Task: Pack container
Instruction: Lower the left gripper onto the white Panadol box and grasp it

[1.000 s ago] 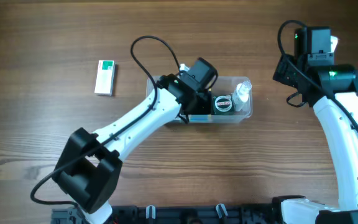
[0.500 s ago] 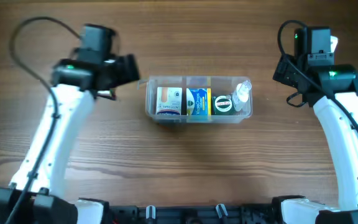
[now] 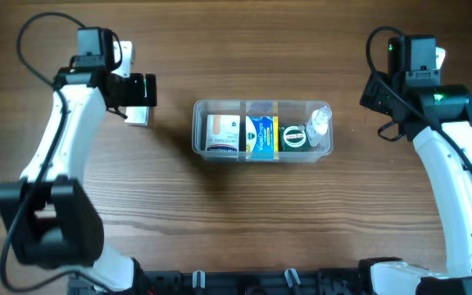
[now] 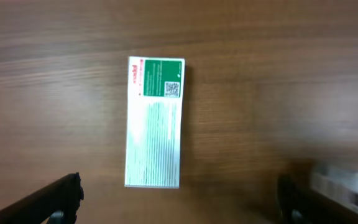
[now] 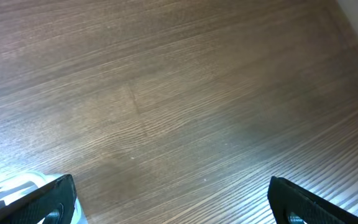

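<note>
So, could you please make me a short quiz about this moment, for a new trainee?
1. True or false: the green and white box already lies inside the container.
2. Which arm's jaws hang open above that box? A) left B) right
3. Fill in: in the overhead view, the small clear bottle lies at the container's ___ end.
Key: 1 false; 2 A; 3 right.
</note>
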`<state>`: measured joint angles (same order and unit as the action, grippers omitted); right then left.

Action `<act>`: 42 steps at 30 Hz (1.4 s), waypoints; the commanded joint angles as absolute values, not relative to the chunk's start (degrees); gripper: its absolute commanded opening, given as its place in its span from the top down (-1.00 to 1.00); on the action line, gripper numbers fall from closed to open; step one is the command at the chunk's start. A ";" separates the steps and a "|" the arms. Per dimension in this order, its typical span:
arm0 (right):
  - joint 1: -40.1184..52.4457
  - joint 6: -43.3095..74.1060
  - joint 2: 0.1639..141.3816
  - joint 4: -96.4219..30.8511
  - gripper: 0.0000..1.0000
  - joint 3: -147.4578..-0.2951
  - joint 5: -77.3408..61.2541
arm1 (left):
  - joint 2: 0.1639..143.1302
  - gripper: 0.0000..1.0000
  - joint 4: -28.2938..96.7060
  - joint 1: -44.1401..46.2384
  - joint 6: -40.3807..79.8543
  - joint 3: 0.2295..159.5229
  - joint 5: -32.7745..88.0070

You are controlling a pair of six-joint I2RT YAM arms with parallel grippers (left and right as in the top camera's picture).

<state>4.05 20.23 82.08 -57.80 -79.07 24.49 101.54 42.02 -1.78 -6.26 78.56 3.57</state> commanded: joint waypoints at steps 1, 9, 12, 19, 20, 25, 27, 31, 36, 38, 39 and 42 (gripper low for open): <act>3.88 19.62 82.32 -57.65 -1.00 -79.88 25.61 | 106.65 -0.99 40.36 -2.15 -11.86 77.73 5.98; 3.88 19.64 82.32 -57.65 -1.00 -79.88 25.61 | 113.12 -1.00 35.42 -3.09 -11.84 77.73 5.72; 3.88 19.64 82.32 -57.65 -0.99 -79.88 25.61 | 114.63 -1.00 34.63 -4.19 -11.79 77.71 5.76; 3.90 19.62 82.32 -57.65 -0.99 -79.88 25.61 | 117.75 -1.00 33.15 -4.75 -11.79 77.71 5.76; 3.90 19.62 82.32 -57.65 -1.00 -79.88 25.61 | 117.95 -0.99 32.86 -4.75 -11.73 77.71 5.80; 3.88 19.62 82.32 -57.65 -0.99 -79.88 25.61 | 118.98 -1.00 32.49 -4.73 -11.62 77.71 5.98; 3.90 19.62 82.32 -57.65 -0.99 -79.88 25.61 | 118.98 -1.00 32.49 -4.73 -11.60 77.71 5.98; 3.90 19.64 82.32 -57.65 -1.00 -79.88 25.58 | 119.00 -0.89 32.75 -4.73 -11.60 77.67 5.98; 3.88 19.64 82.32 -57.65 -0.99 -79.88 25.61 | 119.07 -0.81 32.97 -4.73 -11.62 77.67 5.98; 3.88 19.62 82.32 -57.65 -0.99 -79.88 25.61 | 119.07 -0.72 32.95 -4.73 -11.62 77.67 5.98; 3.88 19.62 82.32 -57.65 -0.99 -79.88 25.61 | 119.07 -0.66 32.95 -4.73 -11.62 77.67 5.98; 3.90 19.64 82.32 -57.65 -0.99 -79.88 25.61 | 119.07 -0.49 32.95 -4.73 -11.62 77.67 5.98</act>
